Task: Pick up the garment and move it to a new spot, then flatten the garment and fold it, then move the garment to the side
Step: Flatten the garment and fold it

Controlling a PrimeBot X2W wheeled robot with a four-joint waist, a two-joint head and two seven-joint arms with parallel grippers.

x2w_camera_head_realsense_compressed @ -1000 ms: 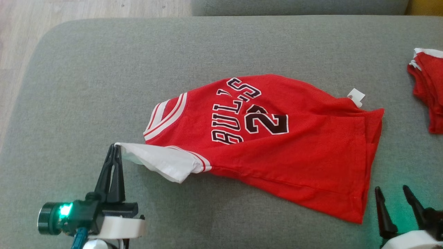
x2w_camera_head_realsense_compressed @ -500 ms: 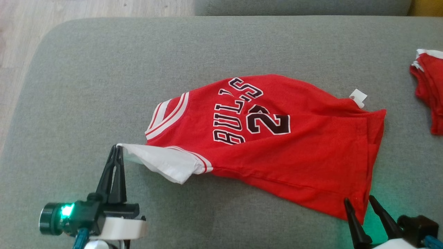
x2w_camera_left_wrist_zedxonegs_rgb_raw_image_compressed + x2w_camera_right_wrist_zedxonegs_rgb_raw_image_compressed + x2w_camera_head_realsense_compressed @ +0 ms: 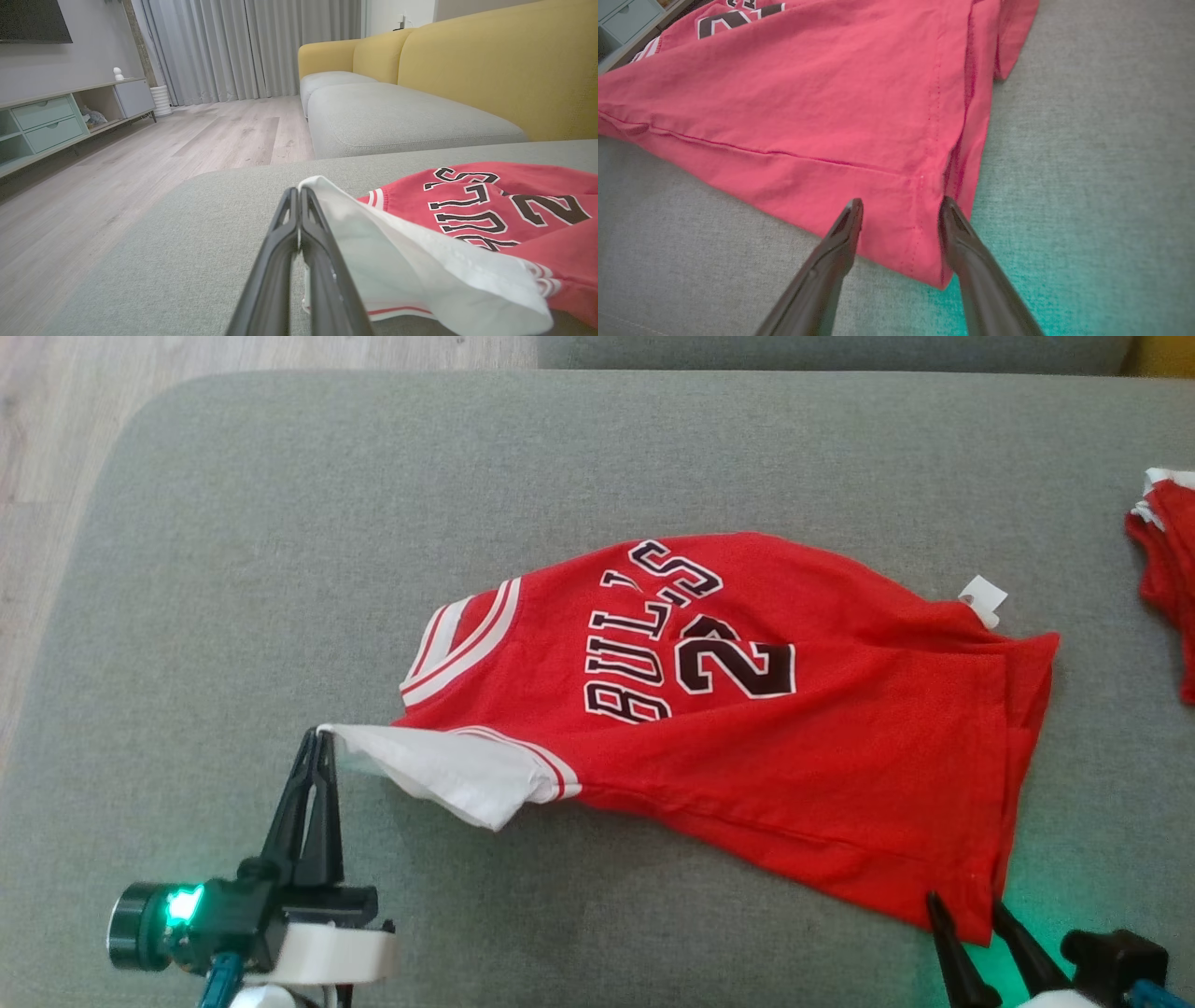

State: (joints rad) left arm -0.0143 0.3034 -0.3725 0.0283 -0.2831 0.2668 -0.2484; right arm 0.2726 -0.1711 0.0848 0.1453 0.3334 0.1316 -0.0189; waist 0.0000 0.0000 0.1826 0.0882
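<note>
one red garment [image 3: 747,756] is laid flat-ish across the middle of the grey seat cushion [image 3: 280,569], collar end to the left, hem to the right. "bulls" is read on the print. the digits are partly folded under, and only a "2" is read with certainty. the lower layer is hidden by the top one.

one white sleeve [image 3: 448,775] is raised off the cushion at its edge and is pinched between the pressed-together fingers of the left gripper [image 3: 317,737]. one white tag [image 3: 982,599] is seen at the far hem corner.

the right gripper [image 3: 964,902] is held spread at the near hem corner, with the corner lying between its two fingertips. nothing is clamped. whether the tips are pressed into the fabric cannot be told. its body is cut off by the bottom edge of the head view.

a second red item [image 3: 1162,579] with white trim is cropped by the right edge, well apart from the garment, and its type cannot be told.

in the left wrist view, one more grey seat [image 3: 402,116], a yellow sofa back [image 3: 490,70] and a wood floor [image 3: 140,154] are seen.
</note>
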